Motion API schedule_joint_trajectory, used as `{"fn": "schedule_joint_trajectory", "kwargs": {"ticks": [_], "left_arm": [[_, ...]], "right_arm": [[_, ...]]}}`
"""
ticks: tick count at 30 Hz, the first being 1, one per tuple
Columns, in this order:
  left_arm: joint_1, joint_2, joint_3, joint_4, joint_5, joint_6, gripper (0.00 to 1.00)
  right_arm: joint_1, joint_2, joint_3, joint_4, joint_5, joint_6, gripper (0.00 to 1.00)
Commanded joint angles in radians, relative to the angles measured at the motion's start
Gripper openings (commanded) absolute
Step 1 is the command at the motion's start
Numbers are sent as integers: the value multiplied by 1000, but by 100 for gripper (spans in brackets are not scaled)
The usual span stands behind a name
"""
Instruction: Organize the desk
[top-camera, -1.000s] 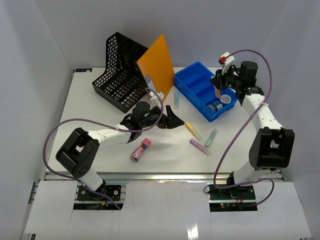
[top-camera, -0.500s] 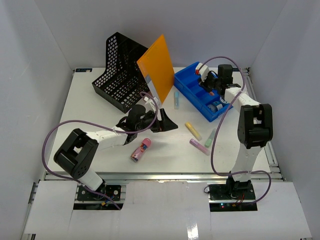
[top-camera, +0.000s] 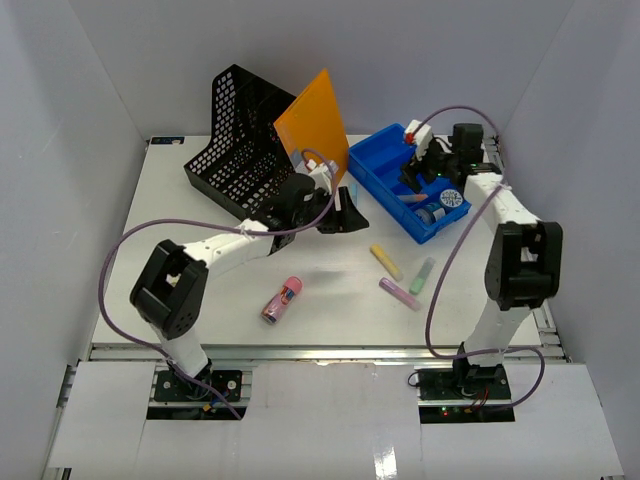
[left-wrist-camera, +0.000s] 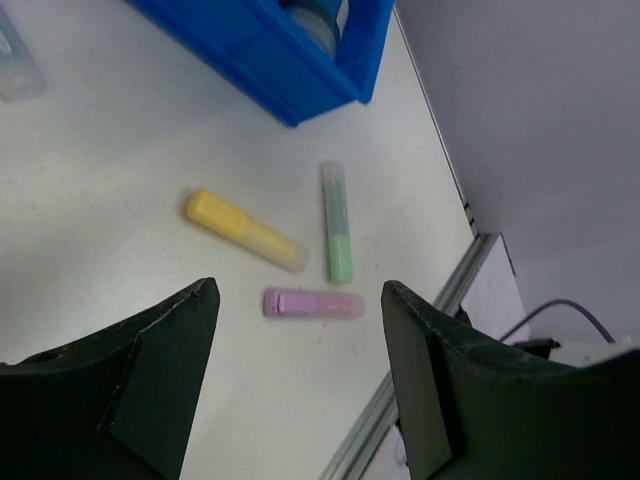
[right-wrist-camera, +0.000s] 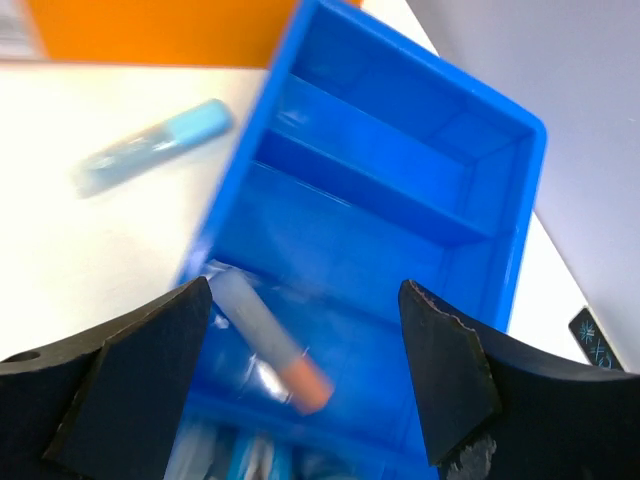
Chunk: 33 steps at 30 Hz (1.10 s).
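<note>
The white desk (top-camera: 200, 290) holds a yellow highlighter (top-camera: 386, 261), a green one (top-camera: 422, 275) and a purple one (top-camera: 399, 293) at its right middle. My left gripper (top-camera: 345, 212) hovers open and empty left of them; its wrist view shows the same yellow highlighter (left-wrist-camera: 243, 230), green one (left-wrist-camera: 338, 236) and purple one (left-wrist-camera: 313, 302) below. My right gripper (right-wrist-camera: 305, 287) is open above the blue tray (top-camera: 385, 165). An orange-capped highlighter (right-wrist-camera: 270, 340) lies blurred, free of the fingers, in the tray's middle compartment. A blue highlighter (right-wrist-camera: 155, 145) rests on the desk beside the tray.
A black mesh file holder (top-camera: 240, 140) stands at the back left with an orange folder (top-camera: 315, 125) leaning against it. A pink tube (top-camera: 282, 300) lies near the front. A tape roll (top-camera: 452, 198) sits in the tray's nearest compartment. An aluminium rail (top-camera: 320, 350) runs along the near edge.
The right gripper moved over the tray, opened and let go of the orange-capped highlighter, which dropped in. The left arm swung back toward the folder and its jaws narrowed a little.
</note>
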Motion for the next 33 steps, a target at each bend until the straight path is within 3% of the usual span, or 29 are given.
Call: {"fn": "schedule_joint_trajectory", "kwargs": {"ticks": [1,6,12,19,28,33], "left_arm": [[-16,149,222,-245,-130,150,73],[-24,315,429,-379,-282,222,73],[-43,488,673,-505,-505,313,70],[-45,663,902,-607,-650,421,68],[-45,775,1025,-626,-680,466,63],[-45,799,1034,-627,-659,465,53]], "right_arm": [[-121,-266,-21,-370,-401,138,82],[-151,-563,-370,-398,-532,117,83],[-219,-712,-562,-409,-641,116,83],[-285,-758,-607,-429,-717,125,83],[-324,-753,-617,-429,-753,127,83],[-329,-745,-619,-428,-756,128,83]]}}
